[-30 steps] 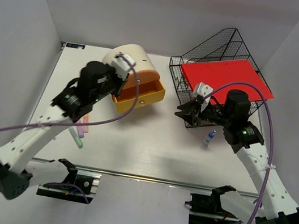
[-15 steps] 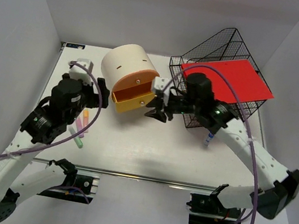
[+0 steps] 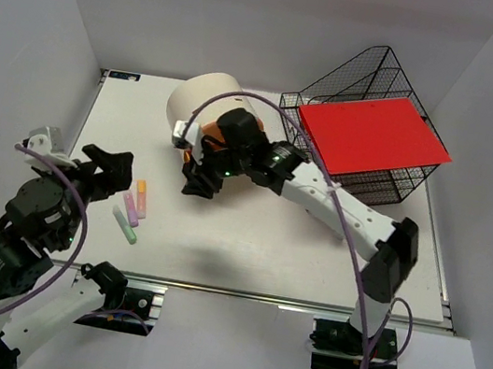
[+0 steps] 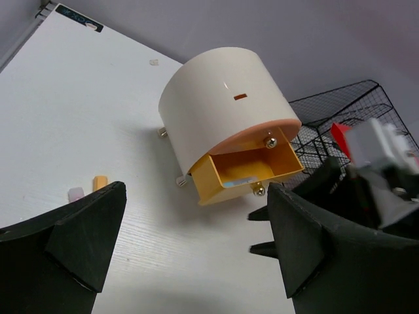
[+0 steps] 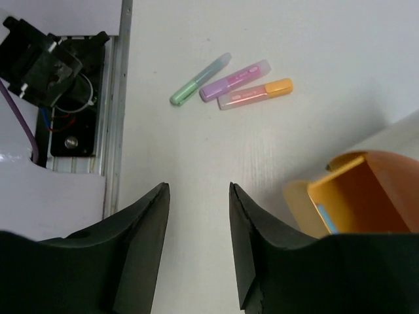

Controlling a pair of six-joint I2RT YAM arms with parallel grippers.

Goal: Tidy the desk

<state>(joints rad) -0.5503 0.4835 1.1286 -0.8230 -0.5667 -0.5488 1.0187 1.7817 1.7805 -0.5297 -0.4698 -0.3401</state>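
Worktop (image 3: 311,252) mid-frame, rail (image 3: 256,295) along lower edge | left end effector (image 4: 196,191) wide, empty, lower left | right end effector (image 5: 196,190) narrowly parted, empty, just beside open drawer box (image 3: 199,101) | three highlighters (image 5: 234,80) loose, centre-left — likely next: grip one alone, across its barrel, clear of neighbours.

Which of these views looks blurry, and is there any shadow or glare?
Left wrist view: the right arm is smeared with blur, the drawer box sharp with a small glint. Top view: a soft shadow lies on the desk. Right wrist view: the highlighters are crisp.
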